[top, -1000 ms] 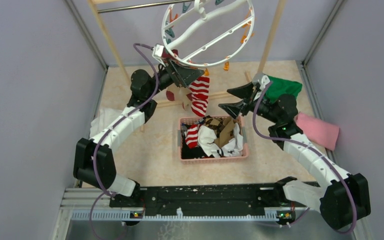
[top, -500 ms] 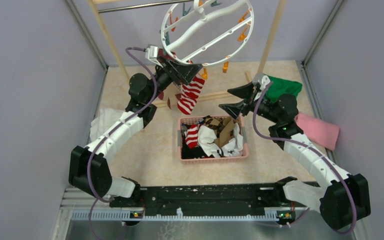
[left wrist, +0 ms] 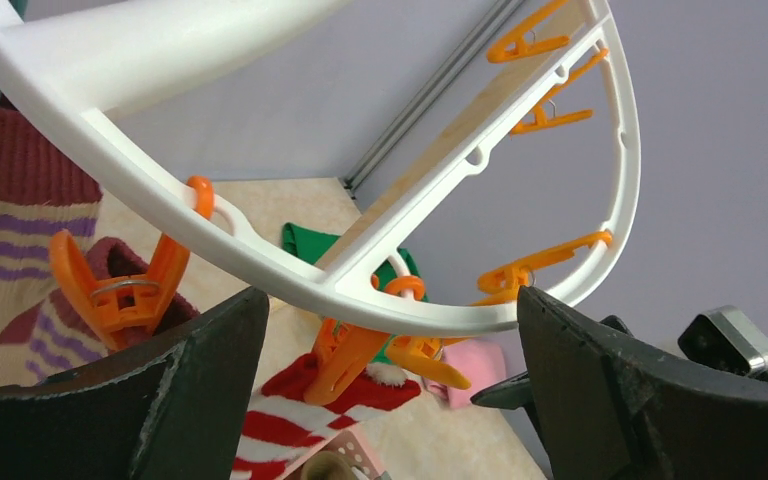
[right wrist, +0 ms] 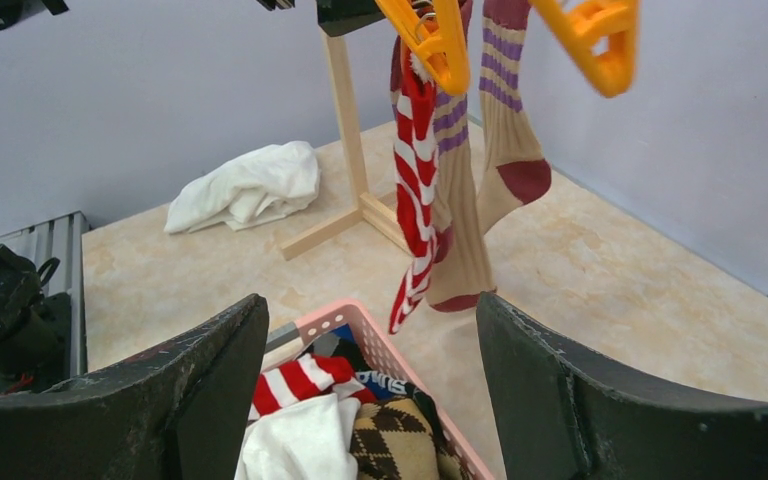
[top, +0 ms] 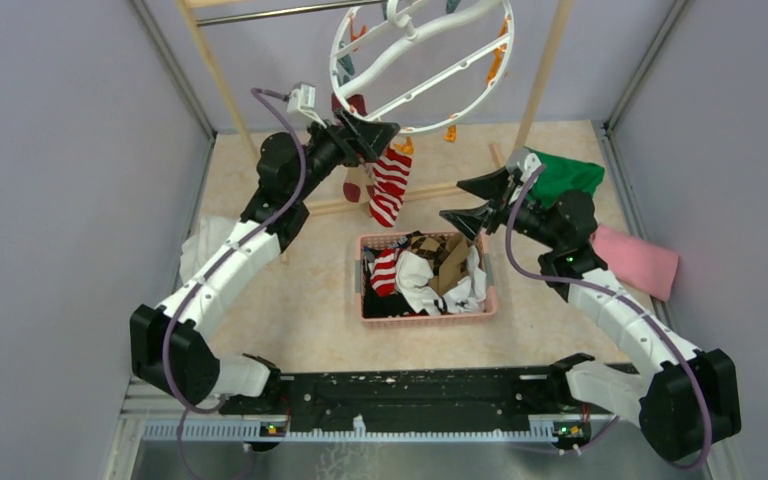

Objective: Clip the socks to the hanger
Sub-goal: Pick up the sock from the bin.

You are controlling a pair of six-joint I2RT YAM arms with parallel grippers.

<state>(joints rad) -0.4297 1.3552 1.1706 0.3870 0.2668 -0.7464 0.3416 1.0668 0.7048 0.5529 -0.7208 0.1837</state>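
- White round plastic hanger (left wrist: 160, 45), with crossbars and a top hook, hangs from the metal rail (top: 270, 12) of a pale wooden rack frame (top: 222, 85) at the far edge of the beige table (top: 290, 300). Orange pegs (left wrist: 120, 290) dangle from its rim.
- Red-and-white striped sock (top: 390, 188): clipped by its red cuff in one orange peg on the near side of the ring. Its toe hangs above the table, just beyond the basket.
- Tan socks with purple stripes and maroon heels (right wrist: 475, 230): hanging just behind the striped sock, on the ring's left side.
- Left gripper (top: 378, 132): raised to the near-left rim of the hanger, jaws spread to their widest, nothing held. In the left wrist view the white rim crosses above the gap between the two black fingers.
- Right gripper (top: 449, 199): jaws wide apart and empty, hovering over the far right corner of the basket, well apart from the hanger.
- Pink plastic basket (top: 425, 318): at the middle of the table, holding loose socks (top: 430, 280), among them a second striped sock (top: 385, 272) and a brown argyle sock (right wrist: 395, 445).
- Plain green cloth (top: 565, 175): near the table's far right corner.
- Plain pink cloth (top: 640, 260): at the right edge.
- Crumpled white cloth (top: 205, 240): at the left edge, beside the rack's foot.
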